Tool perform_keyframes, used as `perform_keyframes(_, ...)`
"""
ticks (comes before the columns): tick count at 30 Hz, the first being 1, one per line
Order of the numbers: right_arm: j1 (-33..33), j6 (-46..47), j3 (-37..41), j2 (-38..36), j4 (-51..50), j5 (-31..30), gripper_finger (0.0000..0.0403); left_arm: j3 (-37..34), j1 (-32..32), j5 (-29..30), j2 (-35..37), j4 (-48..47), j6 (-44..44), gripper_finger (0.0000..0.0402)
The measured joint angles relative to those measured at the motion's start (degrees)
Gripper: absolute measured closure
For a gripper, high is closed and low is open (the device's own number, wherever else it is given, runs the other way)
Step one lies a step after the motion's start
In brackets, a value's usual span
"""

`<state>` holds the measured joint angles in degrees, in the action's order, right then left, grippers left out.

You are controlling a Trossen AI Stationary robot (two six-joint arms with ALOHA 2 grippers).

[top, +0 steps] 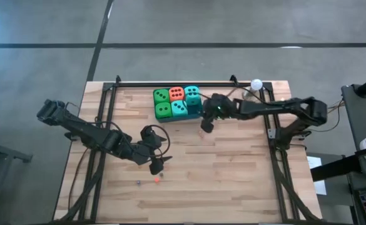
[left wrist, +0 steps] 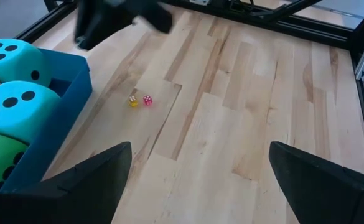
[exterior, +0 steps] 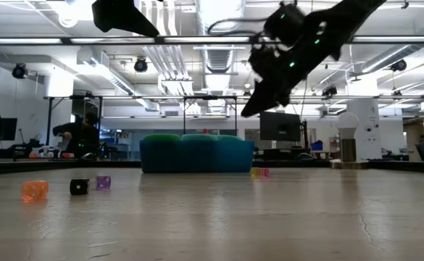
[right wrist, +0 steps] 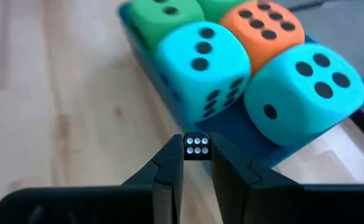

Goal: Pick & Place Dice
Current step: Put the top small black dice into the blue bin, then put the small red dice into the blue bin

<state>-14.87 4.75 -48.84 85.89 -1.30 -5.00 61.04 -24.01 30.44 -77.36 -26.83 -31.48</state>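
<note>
Right end effector point(right wrist: 197, 163) is pinched on a small black die point(right wrist: 197, 145), white pips facing the wrist camera, held between the fingertips. It's off the surface point(top: 233, 169), just beside the blue tray point(top: 194, 116) on its right side, near the far edge.

Tray holds five big foam dice: two green dice point(top: 162, 103), an orange-red die point(top: 176, 93), two teal dice point(top: 192, 94), packed tight against each other.

Left end effector point(top: 156, 164) hangs mid-surface toward the near edge, fingers spread wide, nothing between them.

Small dice loose on the surface: a yellow die point(left wrist: 133, 101) and pink die point(left wrist: 147, 99) close together, past the tray; an orange one point(exterior: 34, 190), a black one point(exterior: 79, 186) and a purple one point(exterior: 104, 182) near the near edge.
</note>
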Motion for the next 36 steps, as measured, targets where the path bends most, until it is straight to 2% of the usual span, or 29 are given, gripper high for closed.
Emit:
perform_keyframes(4,-3.7,2.0,-4.1,6.0,0.2,3.4,0.0344,0.0,0.0,0.0,0.0,0.1,0.0,0.002)
perform_keyframes(10,-6.7,1.9,-11.4,13.9,-1.9,5.2,0.0344,-1.7,0.0,0.0,0.0,0.9,-0.2,0.0017)
perform_keyframes(21,-7.1,0.8,-20.7,18.3,-11.7,6.8,0.0339,-2.2,0.0,0.0,0.0,2.3,-0.4,0.002)
perform_keyframes(36,-7.3,3.8,-20.8,18.1,-13.9,6.7,0.0235,-2.2,0.0,0.0,0.0,3.3,-0.4,0.002)
